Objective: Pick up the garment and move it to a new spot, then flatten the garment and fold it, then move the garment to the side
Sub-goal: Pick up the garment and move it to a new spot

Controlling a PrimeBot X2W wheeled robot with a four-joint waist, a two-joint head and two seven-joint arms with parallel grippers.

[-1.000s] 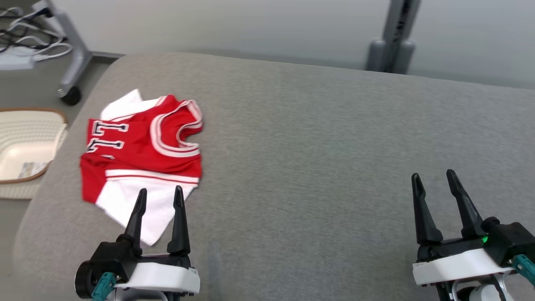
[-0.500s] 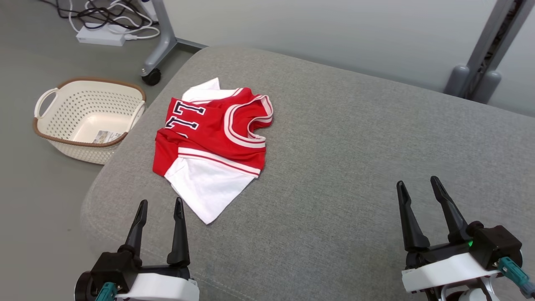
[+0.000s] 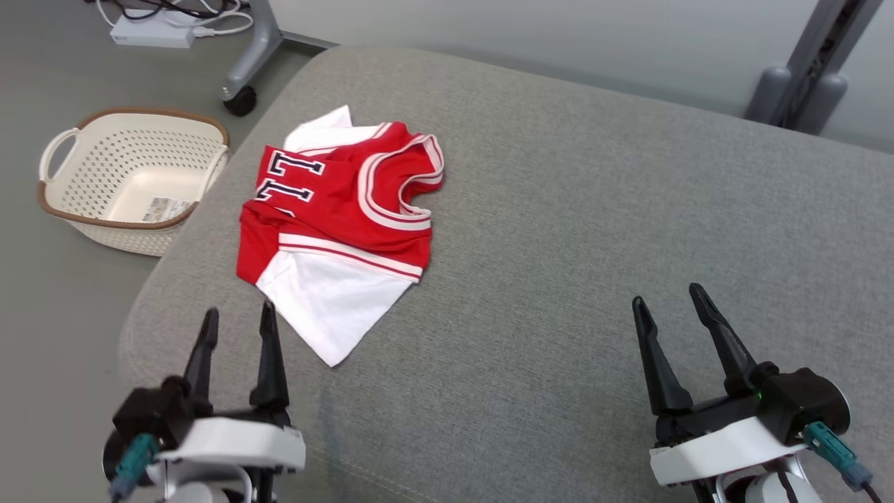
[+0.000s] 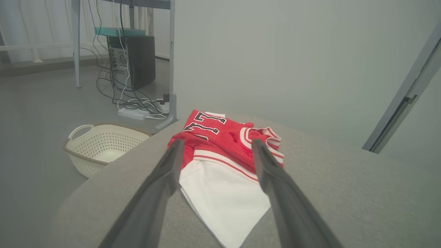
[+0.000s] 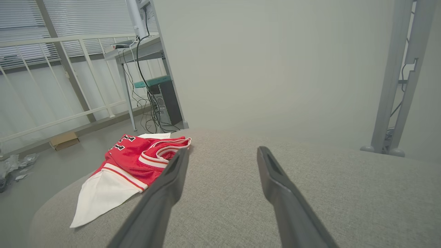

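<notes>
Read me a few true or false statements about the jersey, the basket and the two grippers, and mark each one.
1. The jersey lies on the grey cushion. True.
2. The left gripper is shut on the jersey. False: it is open and holds nothing.
3. The basket stands on the floor, off the cushion's left end. True.
4. The right gripper is nearer the jersey than the left gripper is. False: the left gripper is much nearer, and the right gripper is over bare cushion far to the right.
5. The right gripper is open. True.
</notes>
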